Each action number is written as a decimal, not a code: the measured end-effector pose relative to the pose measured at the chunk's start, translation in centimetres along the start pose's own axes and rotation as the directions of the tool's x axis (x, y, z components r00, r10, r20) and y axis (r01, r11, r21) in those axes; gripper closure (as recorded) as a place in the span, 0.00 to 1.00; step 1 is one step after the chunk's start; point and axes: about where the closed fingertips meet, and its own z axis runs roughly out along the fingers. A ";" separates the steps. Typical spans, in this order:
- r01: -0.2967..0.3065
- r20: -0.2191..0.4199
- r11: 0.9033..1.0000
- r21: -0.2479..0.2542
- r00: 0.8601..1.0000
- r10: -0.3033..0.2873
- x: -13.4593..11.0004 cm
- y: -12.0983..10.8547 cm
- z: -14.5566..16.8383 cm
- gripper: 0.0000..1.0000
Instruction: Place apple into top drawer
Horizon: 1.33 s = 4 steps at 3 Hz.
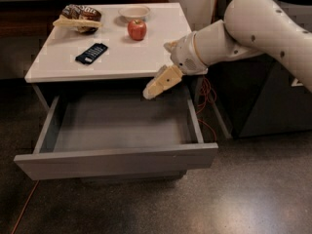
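The red apple (137, 29) stands on the white tabletop (122, 62) toward the back, just in front of a shallow white bowl (134, 12). The top drawer (117, 163) is pulled wide open below the tabletop, and its grey interior holds nothing. My gripper (159, 70) hangs over the tabletop's front right edge, above the back right of the drawer. It is open and empty, with one tan finger (162, 82) pointing down-left. It is well to the right of and nearer than the apple.
A black handheld device (91, 53) lies on the left of the tabletop. A snack bag (78, 17) sits at the back left. A large dark bin (273, 101) stands right of the cabinet, with red cables (208, 94) between them. The floor is speckled.
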 end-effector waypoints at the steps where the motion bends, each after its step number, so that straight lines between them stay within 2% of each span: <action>1: -0.119 0.024 0.993 0.009 0.993 0.119 -2.9 -2.8 0.9 0.00; 2: -0.107 0.015 0.994 0.010 0.994 0.107 -2.6 -2.5 1.3 0.00; 3: -0.118 0.007 0.993 0.022 0.993 0.118 -2.7 -2.8 1.8 0.00; 4: -0.173 0.031 0.983 0.066 0.985 0.172 -3.2 -5.7 3.6 0.00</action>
